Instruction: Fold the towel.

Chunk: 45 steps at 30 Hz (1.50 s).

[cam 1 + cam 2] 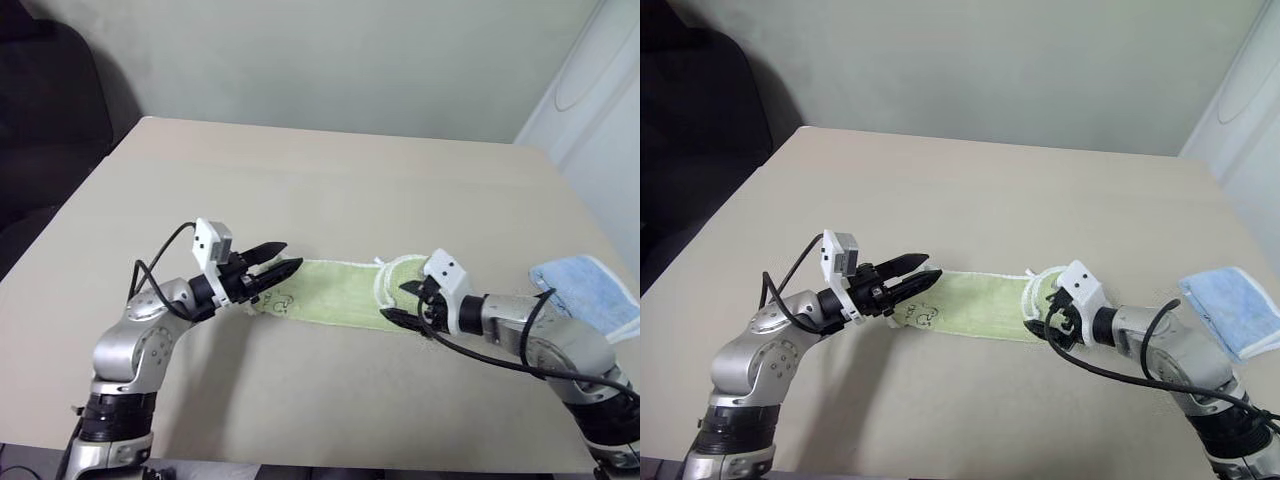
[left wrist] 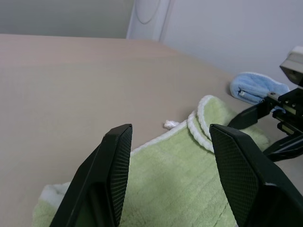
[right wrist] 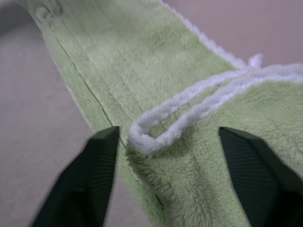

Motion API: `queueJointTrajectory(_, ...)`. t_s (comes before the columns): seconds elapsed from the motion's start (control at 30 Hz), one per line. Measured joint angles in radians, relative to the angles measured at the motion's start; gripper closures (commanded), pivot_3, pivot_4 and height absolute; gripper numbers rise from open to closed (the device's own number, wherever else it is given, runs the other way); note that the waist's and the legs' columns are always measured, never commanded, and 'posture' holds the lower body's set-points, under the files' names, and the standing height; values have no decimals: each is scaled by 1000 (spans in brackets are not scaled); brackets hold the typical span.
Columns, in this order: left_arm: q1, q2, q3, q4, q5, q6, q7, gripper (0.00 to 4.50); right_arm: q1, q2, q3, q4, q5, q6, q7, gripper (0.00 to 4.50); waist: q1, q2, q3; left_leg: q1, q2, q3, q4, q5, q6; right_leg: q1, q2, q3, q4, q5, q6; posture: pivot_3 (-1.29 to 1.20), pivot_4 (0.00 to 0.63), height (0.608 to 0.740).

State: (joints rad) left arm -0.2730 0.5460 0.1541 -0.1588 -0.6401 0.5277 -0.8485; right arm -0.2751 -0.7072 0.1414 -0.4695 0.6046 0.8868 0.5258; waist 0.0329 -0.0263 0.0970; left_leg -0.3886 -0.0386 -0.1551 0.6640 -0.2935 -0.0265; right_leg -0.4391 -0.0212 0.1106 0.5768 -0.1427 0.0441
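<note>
Both my pincers stand with fingers apart, gripping nothing: left gripper (image 1: 283, 266) over one end of the light green terry towel with white scalloped edging (image 1: 335, 296), right gripper (image 1: 407, 303) over its folded-back other end. Towel lies long on the beige table (image 1: 330, 180) (logo partly hidden by my left fingers). Folded light blue cloth (image 1: 588, 284) sits well apart.

free: table (image 1: 330, 170) beyond towel (image 1: 335, 295) | obstacle: blue cloth (image 1: 585, 285) at right edge
</note>
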Motion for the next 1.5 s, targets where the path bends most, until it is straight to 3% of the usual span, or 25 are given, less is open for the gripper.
queueJointTrajectory(0.17, -2, 0, 1, 2, -2, 0, -1, 1667, 28, 8, -136, -39, 24, -35, 7, 282, 0, 0, 0, 0, 0, 0, 0, 0, 0, 0, 0, 0, 0, 0, 0, 0, 150, 740)
queueJointTrajectory(0.23, -3, 0, 4, 3, -4, 0, 0, 1667, 31, 8, -173, -35, 21, -48, 8, 642, -1, 0, 0, 0, 0, 0, 0, 0, 0, 0, 0, 0, 0, 0, 0, 0, 150, 740)
queueJointTrajectory(0.4, 5, -14, 33, 2, -35, 14, 24, 1667, 52, 23, -169, 66, -47, -110, 15, 2344, -1, 0, 0, 0, 0, 0, 0, 0, 0, 0, 0, 0, 0, 0, 0, 0, 150, 740)
queueJointTrajectory(0.57, 70, -21, 109, -10, -120, 81, 82, 1667, 61, 117, -81, 199, -124, -216, 50, 4129, -9, 0, 0, 4, 1, 0, -2, 1, 0, 0, 1, 0, 1, 0, 0, 0, 150, 740)
queueJointTrajectory(0.8, 225, -49, 347, -109, -381, 202, 261, 1667, 68, 148, 23, 341, -275, -392, 93, 4129, -11, -1, -1, 7, 1, 0, -2, -2, -3, 3, 1, 0, 1, 0, 0, 0, 150, 740)
queueJointTrajectory(0.9, 339, -59, 419, -167, -537, 263, 351, 1048, 66, 160, 21, 340, -284, -404, 99, 4169, -13, -1, 0, 7, 1, 0, -2, -3, -4, 3, 1, 1, 0, -1, -1, 0, 150, 740)
queueJointTrajectory(0.97, 437, -61, 451, -227, -663, 295, 408, 379, 61, 170, 6, 336, -277, -403, 107, 4169, -15, 0, 1, 6, 1, 0, -2, -4, -4, 2, 2, 0, 0, -2, 0, 0, 150, 740)
queueJointTrajectory(1.0, 477, -62, 458, -256, -714, 306, 429, 59, 57, 175, -6, 332, -273, -403, 111, 4169, -16, 1, 2, 6, 1, 0, -2, -4, -5, 2, 2, 1, 0, -2, -1, 0, 150, 740)
queueJointTrajectory(1.17, 634, -79, 449, -364, -965, 310, 585, 21, -18, 202, -48, 316, -240, -403, 123, 4169, -17, 8, 7, 7, 1, 0, -2, -4, -5, 3, 3, 1, 0, -6, 1, 0, 150, 740)
queueJointTrajectory(1.27, 676, -102, 369, -393, -987, 305, 725, 21, -70, 223, -64, 314, -234, -415, 125, 4169, -15, 11, 9, 7, 1, -1, -2, -4, -5, 3, 3, 0, 1, -9, 2, 0, 150, 740)
queueJointTrajectory(1.33, 663, -107, 341, -377, -995, 286, 826, 21, -84, 240, -64, 314, -234, -419, 125, 4169, -11, 11, 9, 8, 3, -2, -1, -4, -5, 4, 6, 0, 1, -3, -6, 0, 150, 740)
queueJointTrajectory(1.5, 615, -130, 301, -353, -1056, 230, 988, 21, -85, 252, -67, 314, -234, -425, 125, 4169, -10, 12, 9, 11, 4, 0, -1, -4, -7, 8, 8, 0, 1, -3, -8, 0, 150, 740)
